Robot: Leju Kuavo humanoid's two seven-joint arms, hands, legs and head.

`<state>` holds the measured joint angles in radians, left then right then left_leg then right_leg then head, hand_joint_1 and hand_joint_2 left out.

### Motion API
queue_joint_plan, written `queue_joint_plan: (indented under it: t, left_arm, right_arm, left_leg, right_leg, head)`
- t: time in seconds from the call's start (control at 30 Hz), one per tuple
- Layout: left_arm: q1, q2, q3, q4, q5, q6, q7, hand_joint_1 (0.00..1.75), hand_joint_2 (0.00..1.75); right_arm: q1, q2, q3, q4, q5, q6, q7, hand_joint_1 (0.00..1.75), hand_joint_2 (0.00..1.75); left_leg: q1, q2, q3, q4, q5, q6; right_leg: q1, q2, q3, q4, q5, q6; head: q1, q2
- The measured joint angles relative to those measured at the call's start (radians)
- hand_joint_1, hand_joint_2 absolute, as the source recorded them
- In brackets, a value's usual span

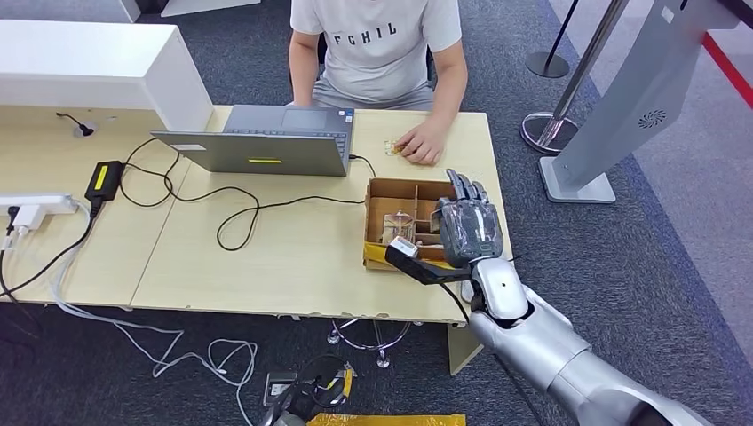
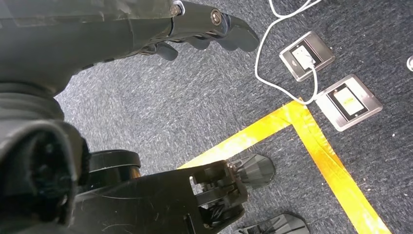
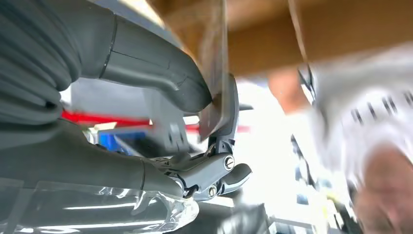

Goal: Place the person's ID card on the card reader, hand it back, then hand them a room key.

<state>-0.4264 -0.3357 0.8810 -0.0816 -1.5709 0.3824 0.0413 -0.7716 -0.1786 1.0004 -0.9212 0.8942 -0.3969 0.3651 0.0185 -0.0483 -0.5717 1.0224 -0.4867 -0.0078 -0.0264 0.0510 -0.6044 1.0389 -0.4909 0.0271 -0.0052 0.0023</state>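
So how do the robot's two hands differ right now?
The right hand is raised over the cardboard box on the desk, while the left hand hangs low above the carpet. The right hand pinches a thin card; the left hand holds nothing. Both have dark fingers.
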Motion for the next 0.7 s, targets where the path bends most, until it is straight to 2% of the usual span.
queue_joint_plan:
  t: [0.27, 0.7]
  left_arm:
    - [0.0, 0.0, 0.0, 0.0, 0.0, 0.002, -0.002, 0.0, 0.0]
    - [0.0, 0.0, 0.001, 0.0, 0.0, 0.002, -0.011, 0.0, 0.0]
  right_arm:
    - [-0.075, 0.0, -0.026, -0.092, 0.005, 0.037, -0.009, 1.75, 1.75]
    - [-0.082, 0.0, -0.032, -0.14, -0.008, 0.024, -0.02, 1.75, 1.75]
  left_leg:
    - [0.0, 0.001, 0.0, 0.0, 0.0, 0.0]
    - [0.0, 0.001, 0.0, 0.0, 0.0, 0.0]
  right_leg:
    - [0.0, 0.001, 0.0, 0.0, 0.0, 0.0]
    - [0.0, 0.001, 0.0, 0.0, 0.0, 0.0]
  head:
    - [0.0, 0.0]
    - [0.0, 0.0]
